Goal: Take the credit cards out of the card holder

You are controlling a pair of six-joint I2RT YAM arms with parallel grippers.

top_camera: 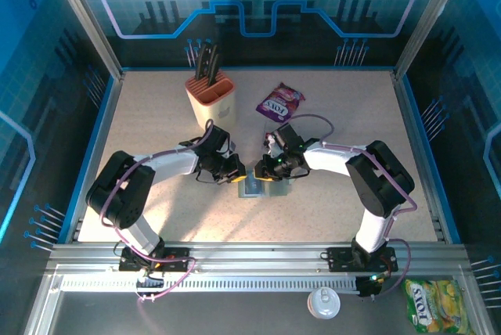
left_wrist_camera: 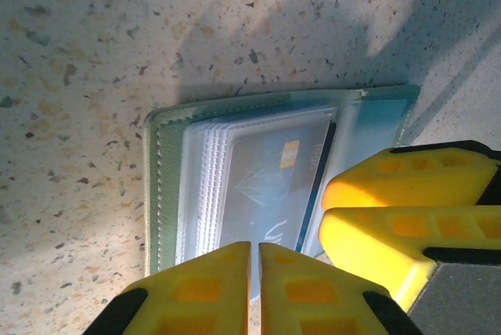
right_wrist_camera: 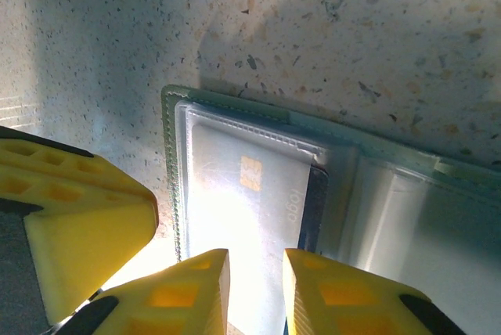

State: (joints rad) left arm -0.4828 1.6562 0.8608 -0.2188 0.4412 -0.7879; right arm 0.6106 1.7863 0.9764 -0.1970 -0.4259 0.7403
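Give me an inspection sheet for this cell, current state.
Surface: speckled table, sunlit in patches.
Job's things: card holder lies open between the grippers; credit card with a gold chip sits inside its clear sleeve.
Clutter: knife block and purple snack packet at the far side.
Grippers: left gripper nearly shut at the holder's edge, grip unclear; right gripper narrowly open over the holder.
Cables: purple cable loops along each arm.
Surroundings: blue panels; yellow packet and white lid on the front ledge.

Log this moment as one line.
card holder open on table | card inside holder | left gripper closed at holder edge, grip unclear | right gripper narrowly apart over holder, grip unclear
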